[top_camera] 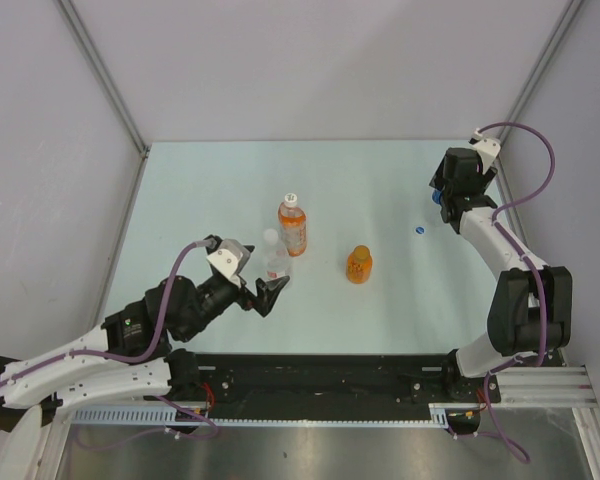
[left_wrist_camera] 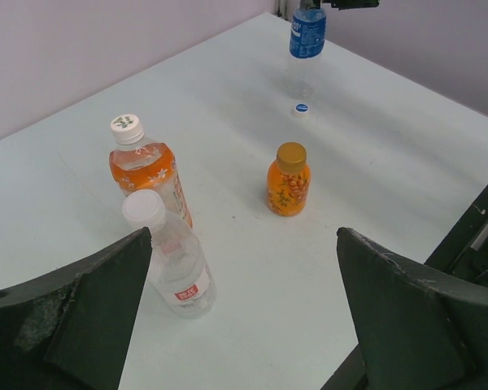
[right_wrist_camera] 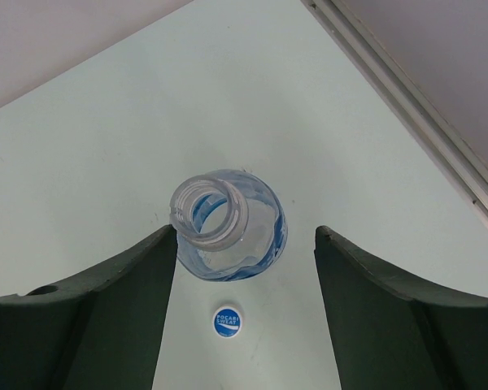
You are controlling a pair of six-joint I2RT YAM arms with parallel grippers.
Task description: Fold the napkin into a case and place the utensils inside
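Four bottles on the pale worktop (top_camera: 380, 180), all upright. Near the left arm, a clear bottle (left_wrist_camera: 175, 268) w/ white cap and red label; contents clear, level can't be told. Just behind it, almost touching, is a taller bottle (left_wrist_camera: 146, 166) w/ white cap, holding orange-amber drink. A small orange bottle (left_wrist_camera: 289, 183) w/ amber cap stands apart to the right, filled w/ orange drink. At the far right is a blue-label bottle (right_wrist_camera: 236, 236) w/ neck open and no cap on; what's inside can't be told. Its blue cap (right_wrist_camera: 227, 322) lies flat on the worktop just beside it.

Left fingers (left_wrist_camera: 81, 325) are spread wide w/ nothing btwn them, tips just short of the clear bottle. Right fingers (right_wrist_camera: 89, 325) are parted either side of the blue-label bottle: one finger is close against it, w/ a clear gap at the other, so no grip.

Napkin and utensils: not seen in any view.

Edges: a metal frame rail (right_wrist_camera: 407, 106) runs along the right wall, near the blue-label bottle, so little room there. There is a broad bare stretch btwn the small orange bottle and the blue cap, and across the whole back of the worktop to the far wall.
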